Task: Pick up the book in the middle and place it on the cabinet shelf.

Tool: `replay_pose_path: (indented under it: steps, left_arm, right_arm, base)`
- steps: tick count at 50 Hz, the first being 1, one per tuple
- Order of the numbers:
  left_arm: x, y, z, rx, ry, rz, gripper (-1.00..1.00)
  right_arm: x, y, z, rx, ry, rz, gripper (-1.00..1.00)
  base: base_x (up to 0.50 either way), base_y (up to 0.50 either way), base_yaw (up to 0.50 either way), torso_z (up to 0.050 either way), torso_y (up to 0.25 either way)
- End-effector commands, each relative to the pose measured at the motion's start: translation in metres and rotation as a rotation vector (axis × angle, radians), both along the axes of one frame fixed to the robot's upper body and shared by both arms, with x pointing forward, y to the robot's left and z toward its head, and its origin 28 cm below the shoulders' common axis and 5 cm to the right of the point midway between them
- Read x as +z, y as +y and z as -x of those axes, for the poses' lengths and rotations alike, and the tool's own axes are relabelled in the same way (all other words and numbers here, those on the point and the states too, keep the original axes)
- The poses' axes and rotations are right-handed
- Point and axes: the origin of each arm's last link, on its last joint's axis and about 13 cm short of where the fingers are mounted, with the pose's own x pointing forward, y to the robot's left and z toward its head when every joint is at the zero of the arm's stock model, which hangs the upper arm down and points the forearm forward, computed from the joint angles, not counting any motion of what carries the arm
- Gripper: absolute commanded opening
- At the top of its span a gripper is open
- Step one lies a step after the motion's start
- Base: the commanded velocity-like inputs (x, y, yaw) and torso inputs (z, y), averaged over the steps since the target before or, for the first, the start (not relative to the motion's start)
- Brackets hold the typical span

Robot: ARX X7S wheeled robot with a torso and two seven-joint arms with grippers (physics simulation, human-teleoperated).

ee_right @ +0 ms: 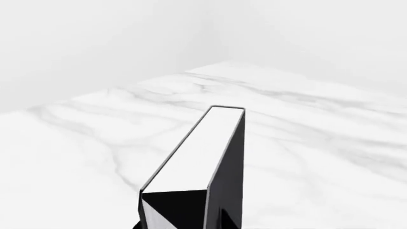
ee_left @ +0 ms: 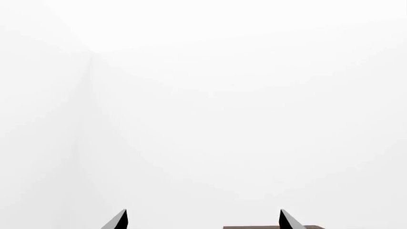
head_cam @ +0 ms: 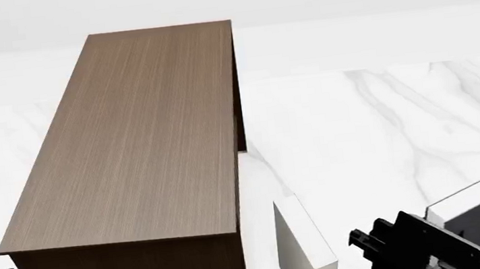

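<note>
From the head camera you had the cabinet (head_cam: 132,140) filling the left and middle of the view on the marble table (head_cam: 384,125), its flat brown top bare. Just right of its near corner a pale book (head_cam: 303,249) stood upright, between the cabinet and your right gripper (head_cam: 415,243). That gripper sat low at the right with the grey book (head_cam: 475,213) against it, whitish page edges showing along the top. In your left wrist camera the two dark fingertips (ee_left: 117,220) were spread wide apart with nothing between them, facing a white wall, a sliver of brown wood beyond. In your right wrist camera the grey book (ee_right: 203,157) stuck straight out from the gripper, pinched at its near end.
</note>
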Motion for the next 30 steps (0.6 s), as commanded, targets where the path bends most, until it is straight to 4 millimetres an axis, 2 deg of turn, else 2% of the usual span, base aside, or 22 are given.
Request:
replay_pose_path:
  steps: [1,12,13,18,22,30]
  left_arm:
    - [0.001,0.000,-0.002,0.007,-0.007,-0.012,1.00]
    - [0.003,0.002,-0.005,0.015,-0.003,-0.008,1.00]
    - [-0.001,0.001,-0.004,0.017,-0.003,-0.007,1.00]
    - [-0.002,0.001,-0.005,0.020,-0.002,-0.005,1.00]
    - [-0.014,0.001,-0.009,0.024,0.000,-0.003,1.00]
    - [-0.007,0.002,-0.006,0.027,0.000,-0.002,1.00]
  right_arm:
    - [0.015,0.007,-0.001,0.077,-0.097,0.000,-1.00]
    - [0.045,-0.007,-0.003,0.090,-0.258,0.062,-1.00]
    - [0.054,-0.009,-0.002,0.089,-0.287,0.072,-1.00]
    - [0.069,-0.013,0.000,0.090,-0.348,0.103,-1.00]
    - [0.082,-0.015,0.002,0.086,-0.394,0.141,-1.00]
    - [0.100,-0.019,0.009,0.077,-0.470,0.212,-1.00]
  base:
    - [0.00,0.00,0.00,0.000,0.000]
    - [0.00,0.00,0.00,0.000,0.001]
    - [0.00,0.00,0.00,0.000,0.000]
    - [0.00,0.00,0.00,0.000,0.002]
    - [0.00,0.00,0.00,0.000,0.002]
    - [0.00,0.00,0.00,0.000,0.001]
